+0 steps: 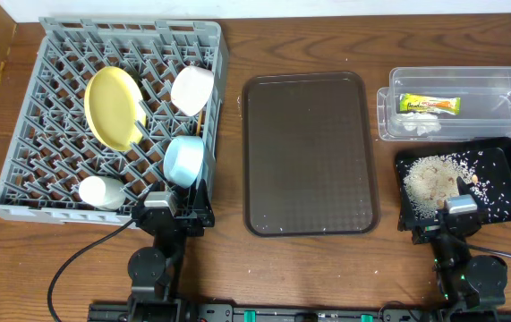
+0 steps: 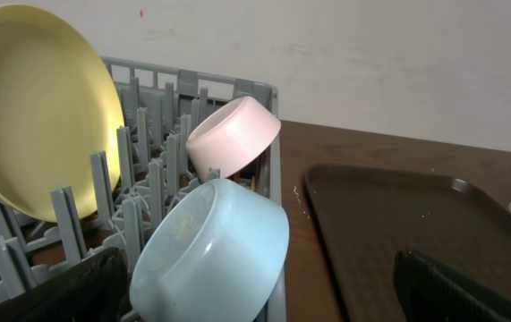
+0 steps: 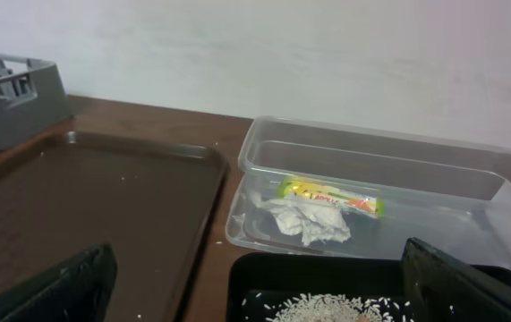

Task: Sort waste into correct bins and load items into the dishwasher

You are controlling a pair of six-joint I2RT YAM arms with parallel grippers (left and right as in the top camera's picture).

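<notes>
left gripper (image 1: 179,202) wide, empty; light blue round bowl (image 1: 184,161) racked just ahead | right gripper (image 1: 458,213) wide, empty; shallow glossy black tray (image 1: 506,161) just ahead | sorting looks finished

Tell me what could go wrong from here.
1. The light blue bowl stands on edge at the near right corner of the grey rack, close to the open left pincer; a careless arm move might topple it.
2. Rice scraps lie loose in the shallow black tray just ahead of the open right pincer; a bump might spill grains onto the table.
</notes>
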